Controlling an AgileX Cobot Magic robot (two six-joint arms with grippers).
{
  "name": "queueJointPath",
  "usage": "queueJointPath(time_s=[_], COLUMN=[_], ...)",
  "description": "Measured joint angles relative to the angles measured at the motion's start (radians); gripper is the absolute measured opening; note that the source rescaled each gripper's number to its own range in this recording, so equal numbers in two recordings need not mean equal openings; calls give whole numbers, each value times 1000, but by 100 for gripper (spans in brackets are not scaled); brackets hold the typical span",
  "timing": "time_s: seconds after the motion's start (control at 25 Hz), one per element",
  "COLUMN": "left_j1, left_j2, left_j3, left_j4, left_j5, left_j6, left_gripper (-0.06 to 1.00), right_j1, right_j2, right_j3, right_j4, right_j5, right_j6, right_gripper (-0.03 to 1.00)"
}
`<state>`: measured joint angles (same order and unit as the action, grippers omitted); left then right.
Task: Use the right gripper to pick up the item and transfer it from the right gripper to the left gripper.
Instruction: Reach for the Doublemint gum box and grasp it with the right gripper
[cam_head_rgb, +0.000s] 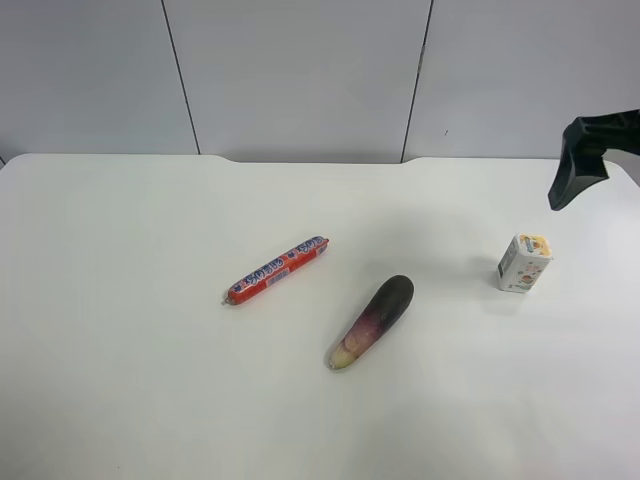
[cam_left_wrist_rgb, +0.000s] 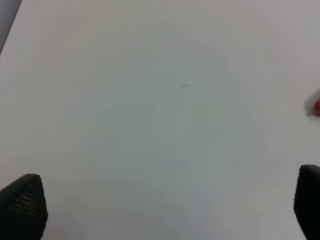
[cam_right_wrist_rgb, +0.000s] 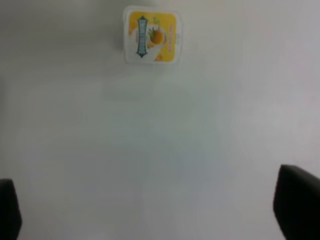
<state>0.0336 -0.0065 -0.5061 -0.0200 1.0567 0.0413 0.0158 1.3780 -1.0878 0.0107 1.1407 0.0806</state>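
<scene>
Exterior high view, left to right: red sausage stick (cam_head_rgb: 277, 270), purple eggplant (cam_head_rgb: 371, 322) near it, then the white carton (cam_head_rgb: 524, 263) standing upright on the surface (cam_head_rgb: 150, 380), well apart from both. Right claw (cam_right_wrist_rgb: 152, 207) hangs above the surface, fingers spread, holding nothing, carton ahead of it. Left claw (cam_left_wrist_rgb: 160, 212): fingers spread, holding nothing, above the surface.

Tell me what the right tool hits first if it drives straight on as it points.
The right tool likely meets bare table first, short of the carton; depth is unclear.
</scene>
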Motion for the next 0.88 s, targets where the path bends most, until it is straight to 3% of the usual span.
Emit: queueJointPath(time_s=[0.88], left_j1=[0], left_j2=[0], left_j3=[0], left_j4=[0], left_j5=[0], left_j6=[0], left_gripper=[100], right_j1=[0], right_j2=[399], right_j3=[-21], right_j4=[-49], right_j5=[-261], right_j6=[0], right_gripper=[100])
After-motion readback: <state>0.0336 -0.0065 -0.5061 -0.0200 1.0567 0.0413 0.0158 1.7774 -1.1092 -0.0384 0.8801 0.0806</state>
